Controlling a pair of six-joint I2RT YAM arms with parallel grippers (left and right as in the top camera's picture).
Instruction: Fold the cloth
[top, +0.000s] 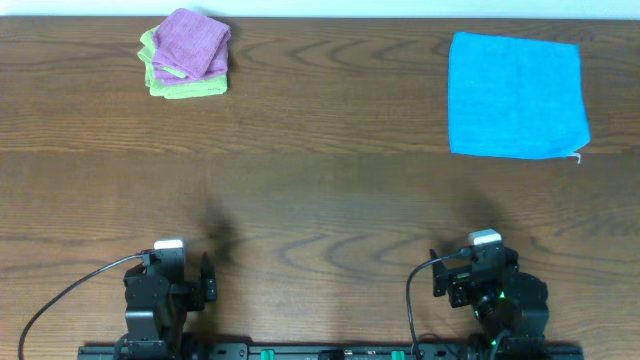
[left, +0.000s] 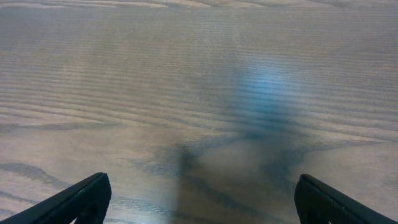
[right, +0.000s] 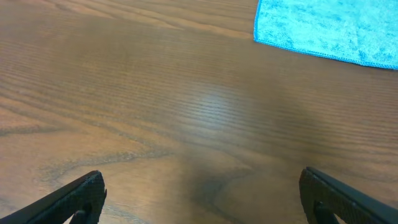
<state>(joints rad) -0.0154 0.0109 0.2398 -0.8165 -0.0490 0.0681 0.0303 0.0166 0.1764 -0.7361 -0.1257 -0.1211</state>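
A blue cloth (top: 516, 94) lies flat and spread out on the far right of the wooden table; its near edge also shows at the top right of the right wrist view (right: 329, 28). My left gripper (left: 202, 196) is open and empty over bare wood at the near left (top: 185, 275). My right gripper (right: 202, 196) is open and empty at the near right (top: 480, 270), well short of the blue cloth.
A stack of folded cloths, purple (top: 190, 42) on top of green (top: 185, 88), sits at the far left. The wooden table (top: 320, 200) spans the view. Black cables run from both arm bases at the front edge.
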